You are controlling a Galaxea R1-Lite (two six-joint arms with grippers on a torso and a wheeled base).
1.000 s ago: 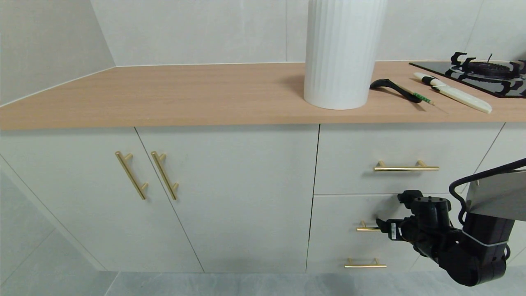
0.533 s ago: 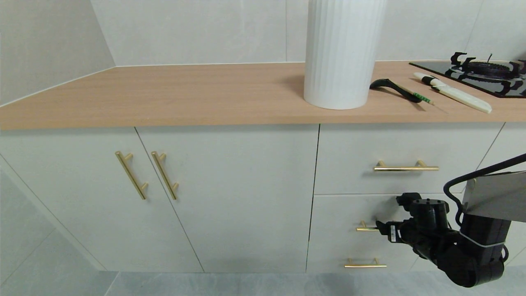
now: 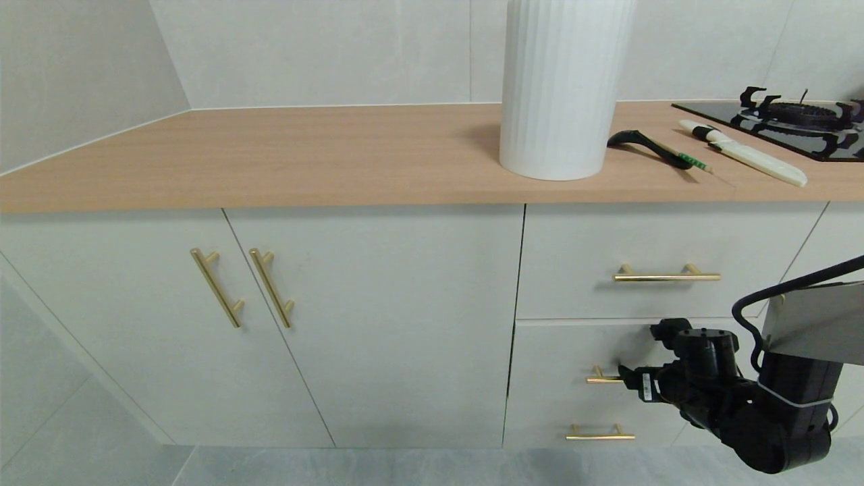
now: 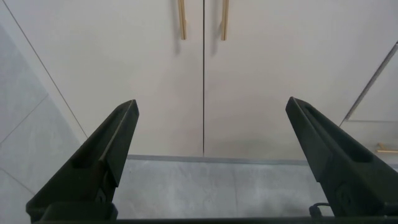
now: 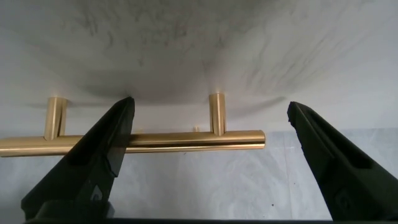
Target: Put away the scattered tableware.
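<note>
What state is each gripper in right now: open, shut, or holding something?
Left gripper: open, empty, facing pale cabinet doors.
Right gripper: open, empty, at the gold metal bar handle of a pale drawer.

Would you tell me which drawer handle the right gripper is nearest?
The middle handle: the open right gripper sits at it, with the top handle above and the bottom handle below.

The head view looks forward and down from well back at the counter (image 3: 270,155) and cabinets (image 3: 378,324). The left wrist view faces the doors (image 4: 261,74) at the head view's lower left. The right wrist view sits close on the handle (image 5: 186,140) at its lower right.
</note>
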